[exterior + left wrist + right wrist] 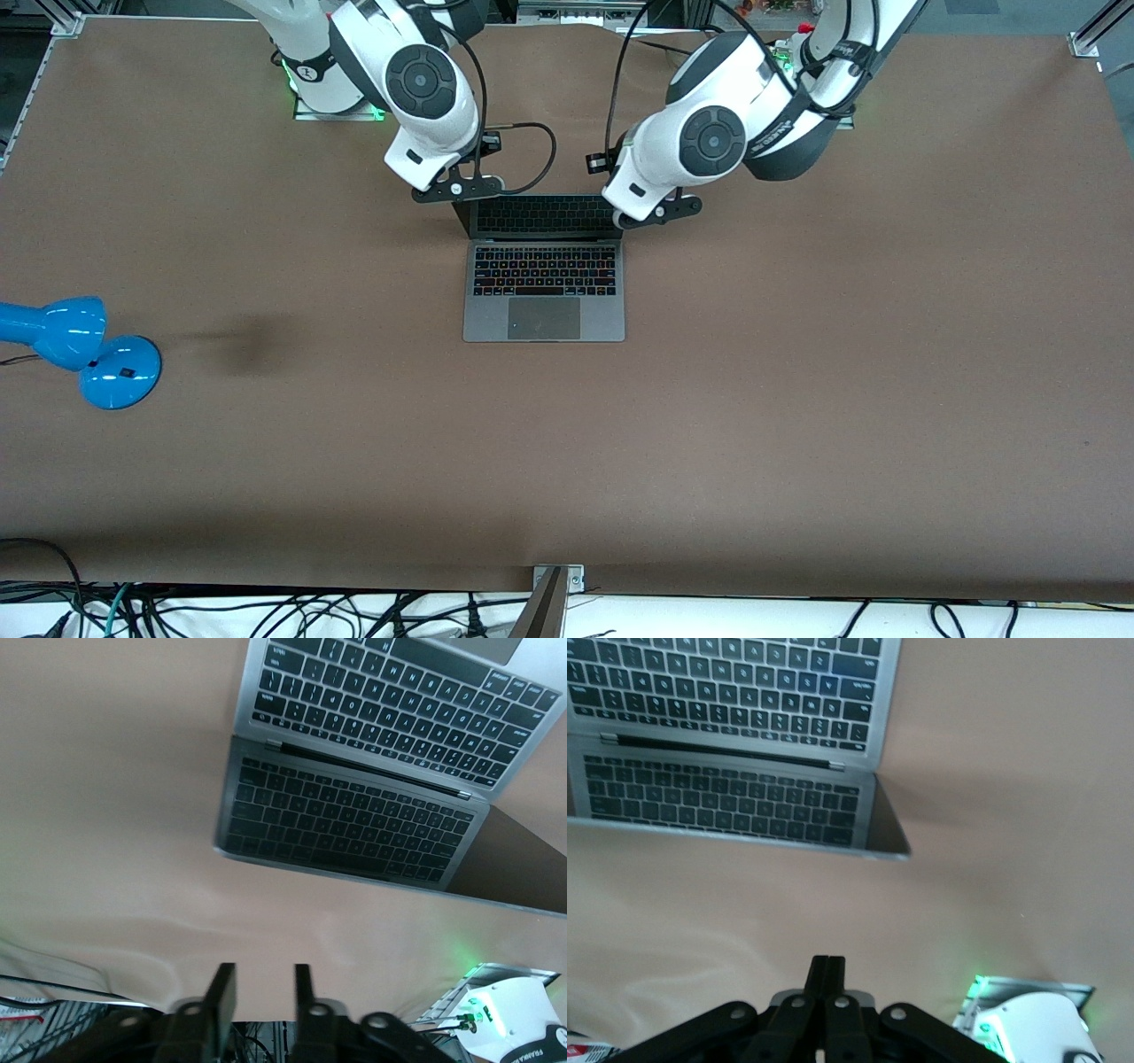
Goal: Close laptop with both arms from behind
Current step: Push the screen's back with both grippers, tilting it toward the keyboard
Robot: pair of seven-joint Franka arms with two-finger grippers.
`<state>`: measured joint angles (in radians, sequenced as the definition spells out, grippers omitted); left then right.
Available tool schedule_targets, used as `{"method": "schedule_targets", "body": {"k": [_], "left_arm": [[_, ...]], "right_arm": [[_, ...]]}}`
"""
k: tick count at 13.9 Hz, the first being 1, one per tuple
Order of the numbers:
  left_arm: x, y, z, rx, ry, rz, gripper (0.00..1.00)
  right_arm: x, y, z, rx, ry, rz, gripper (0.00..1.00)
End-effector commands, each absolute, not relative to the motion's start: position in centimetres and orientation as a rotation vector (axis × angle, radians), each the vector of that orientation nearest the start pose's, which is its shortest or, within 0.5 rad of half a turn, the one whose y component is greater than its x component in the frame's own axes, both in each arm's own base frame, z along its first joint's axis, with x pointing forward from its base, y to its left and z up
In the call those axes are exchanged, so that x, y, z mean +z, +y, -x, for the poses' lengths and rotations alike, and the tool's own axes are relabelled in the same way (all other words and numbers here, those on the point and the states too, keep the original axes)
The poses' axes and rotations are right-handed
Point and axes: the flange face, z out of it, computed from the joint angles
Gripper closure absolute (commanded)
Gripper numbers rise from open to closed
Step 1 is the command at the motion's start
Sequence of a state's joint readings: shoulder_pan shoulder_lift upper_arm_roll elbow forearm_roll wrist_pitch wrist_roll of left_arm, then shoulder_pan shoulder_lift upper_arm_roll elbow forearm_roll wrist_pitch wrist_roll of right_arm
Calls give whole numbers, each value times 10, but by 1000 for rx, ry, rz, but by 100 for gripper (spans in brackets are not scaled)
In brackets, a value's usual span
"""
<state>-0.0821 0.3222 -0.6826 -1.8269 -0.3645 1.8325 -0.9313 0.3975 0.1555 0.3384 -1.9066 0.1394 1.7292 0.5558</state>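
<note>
The grey laptop [544, 292] lies open mid-table, its dark screen [542, 217] tilted up and mirroring the keys. It also shows in the left wrist view [390, 718] and the right wrist view [726, 700]. My left gripper [660, 211] is over the table by the lid's upper corner at the left arm's end; its fingers are open and empty [263, 979]. My right gripper [456, 188] is over the table by the lid's other upper corner; it is shut on nothing [828, 970]. Neither touches the lid.
A blue desk lamp [89, 350] sits at the right arm's end of the table, nearer the front camera than the laptop. The arm bases [332, 97] stand along the table's top edge. Black cables [532, 155] hang by the lid.
</note>
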Motion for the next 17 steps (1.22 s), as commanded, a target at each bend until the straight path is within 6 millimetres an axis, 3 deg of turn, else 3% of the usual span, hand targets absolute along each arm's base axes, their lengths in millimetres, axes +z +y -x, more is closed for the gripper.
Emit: {"method": "schedule_targets", "body": {"k": [1, 5, 9, 17], "left_arm": [[373, -418, -434, 972, -543, 3126, 100], [358, -413, -445, 924, -532, 3137, 100], [339, -408, -463, 864, -525, 3144, 100], [324, -408, -496, 857, -571, 3187, 100]], "right_arm": [[389, 386, -410, 555, -226, 3128, 100], [372, 392, -424, 473, -235, 3129, 100], [370, 385, -438, 392, -227, 3139, 100], [359, 378, -476, 268, -198, 3126, 100]]}}
